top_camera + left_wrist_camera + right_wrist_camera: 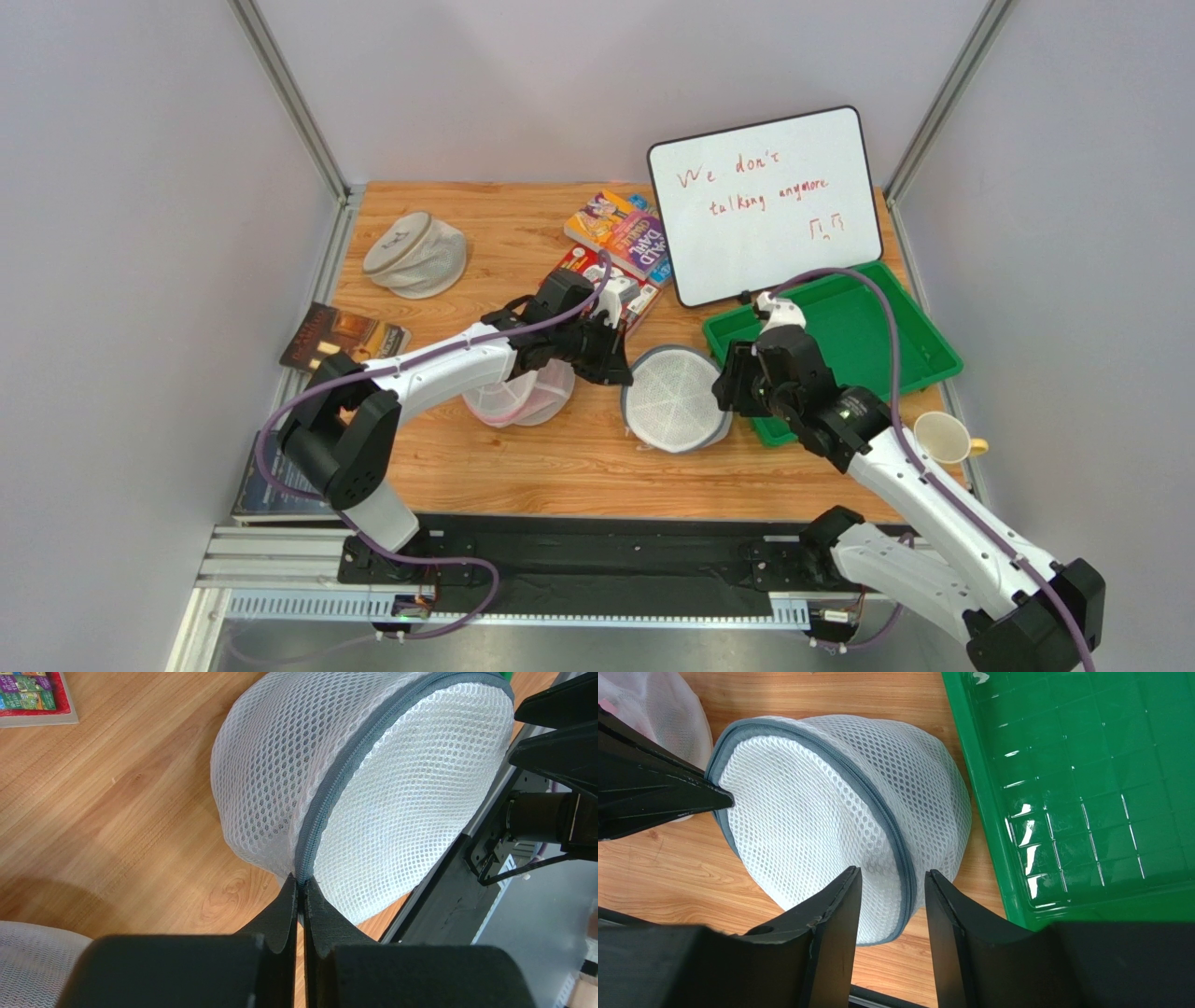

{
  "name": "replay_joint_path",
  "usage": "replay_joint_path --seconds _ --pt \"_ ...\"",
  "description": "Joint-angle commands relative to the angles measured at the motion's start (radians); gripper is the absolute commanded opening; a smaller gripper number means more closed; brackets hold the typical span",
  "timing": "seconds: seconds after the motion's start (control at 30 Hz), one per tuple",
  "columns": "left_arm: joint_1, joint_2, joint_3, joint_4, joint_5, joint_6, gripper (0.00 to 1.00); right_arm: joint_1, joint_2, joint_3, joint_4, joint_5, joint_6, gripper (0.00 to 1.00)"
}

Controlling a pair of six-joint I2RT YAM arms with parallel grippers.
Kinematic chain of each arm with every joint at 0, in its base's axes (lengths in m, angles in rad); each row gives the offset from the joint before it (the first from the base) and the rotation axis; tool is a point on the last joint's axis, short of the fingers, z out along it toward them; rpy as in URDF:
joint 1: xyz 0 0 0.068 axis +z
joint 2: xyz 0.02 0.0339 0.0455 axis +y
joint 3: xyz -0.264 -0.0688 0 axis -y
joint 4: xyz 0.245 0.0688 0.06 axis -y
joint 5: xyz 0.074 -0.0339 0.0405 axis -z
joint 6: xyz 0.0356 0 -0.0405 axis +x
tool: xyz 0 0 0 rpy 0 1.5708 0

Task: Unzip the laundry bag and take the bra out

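The white mesh laundry bag (673, 399) lies on the wooden table between my two grippers, with its grey-blue zipper rim (337, 784) running round it. My left gripper (302, 882) is shut on the zipper rim at the bag's left edge; it also shows in the top view (612, 367). My right gripper (892, 882) is open, its fingers on either side of the zipper rim (878, 805) at the bag's right edge; it also shows in the top view (732, 392). The bra is hidden; nothing dark shows through the mesh.
A pink-tinted mesh bag (522, 403) lies just left of the laundry bag, under my left arm. A green tray (898, 350) sits close on the right, with a whiteboard (765, 203) behind it. A beige-grey bag (415, 254), books (341, 336) and a cup (943, 437) lie around.
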Motion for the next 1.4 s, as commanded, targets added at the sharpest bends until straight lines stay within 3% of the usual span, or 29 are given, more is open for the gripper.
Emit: replay_joint_path --seconds 0.0,0.1,0.13,0.27,0.53,0.63,0.67,0.77,0.87,1.13,1.37 --pt "0.002 -0.001 0.037 0.026 0.025 0.015 0.0 -0.008 0.023 -0.005 0.087 -0.029 -0.032 0.41" --pt "0.002 -0.003 0.037 0.026 0.026 0.015 0.0 -0.009 0.035 -0.011 0.103 -0.041 -0.036 0.35" --pt "0.003 -0.001 0.037 0.025 0.026 0.015 0.0 -0.008 0.039 -0.012 0.11 -0.043 -0.038 0.28" --pt "0.002 0.0 0.037 0.028 0.028 0.015 0.0 -0.009 0.049 -0.009 0.111 -0.046 -0.042 0.15" --pt "0.002 0.002 0.039 0.025 0.028 -0.003 0.0 -0.008 0.023 0.027 0.07 -0.058 -0.038 0.0" --pt "0.002 -0.009 0.04 0.026 0.034 -0.019 0.15 -0.008 0.011 0.037 0.056 -0.078 -0.044 0.0" --pt "0.002 -0.019 0.042 0.025 0.037 -0.022 0.29 -0.008 0.009 0.044 0.051 -0.087 -0.044 0.0" --pt "0.002 -0.053 0.043 0.022 0.04 -0.037 0.5 -0.008 -0.009 0.058 0.036 -0.103 -0.053 0.0" --pt "0.003 -0.091 0.05 0.006 0.032 -0.046 0.59 -0.005 -0.026 0.07 0.025 -0.119 -0.061 0.0" --pt "0.005 -0.147 0.063 0.011 -0.03 -0.051 0.66 0.037 -0.041 0.095 0.002 -0.124 -0.079 0.01" --pt "0.009 -0.038 0.14 0.032 -0.007 -0.07 0.66 0.057 -0.026 0.075 0.002 -0.118 -0.07 0.11"
